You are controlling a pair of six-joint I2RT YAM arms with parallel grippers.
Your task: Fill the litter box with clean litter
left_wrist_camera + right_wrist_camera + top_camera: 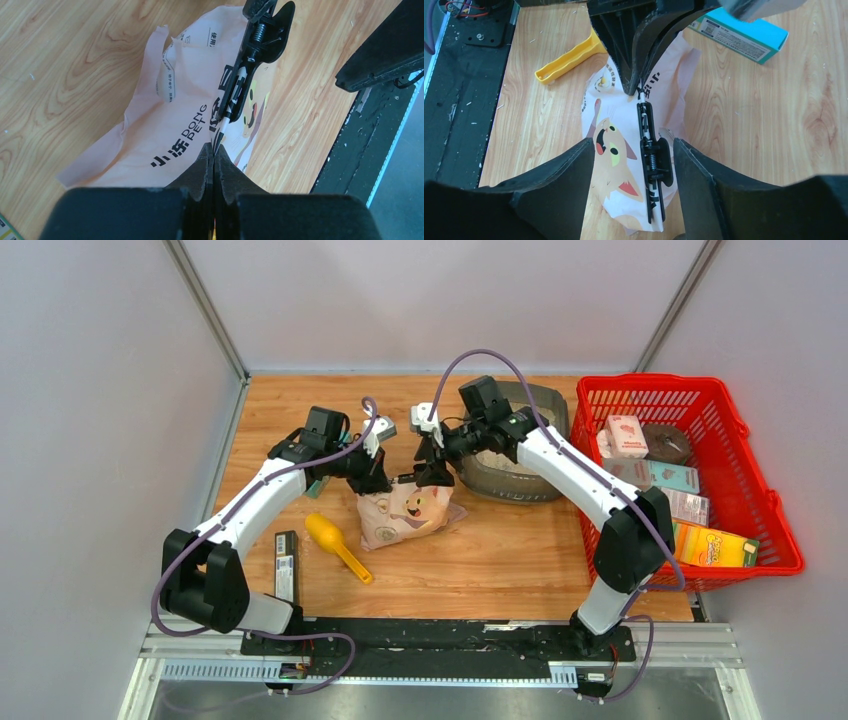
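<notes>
The dark grey litter box (pixel 530 445) stands at the back centre, partly hidden by my right arm; pale litter (pixel 497 462) shows inside it. The pink-white cat-printed bag (pixel 405 512) stands on the table in front of it, its top closed by a black clip (pixel 651 160). My left gripper (pixel 375 480) is shut on the bag's top edge (pixel 214 150) beside the clip (pixel 250 65). My right gripper (pixel 633 142) is open, its fingers either side of the clip without touching it; in the top view it (pixel 433 472) hovers over the bag.
A red mesh basket (pixel 640 380) with several boxes stands at the right. A yellow scoop (pixel 335 540) lies left of the bag and shows in the right wrist view (pixel 569 60). A black flat pack (pixel 286 565) lies near the left arm. A teal box (pixel 744 35) lies beyond the bag.
</notes>
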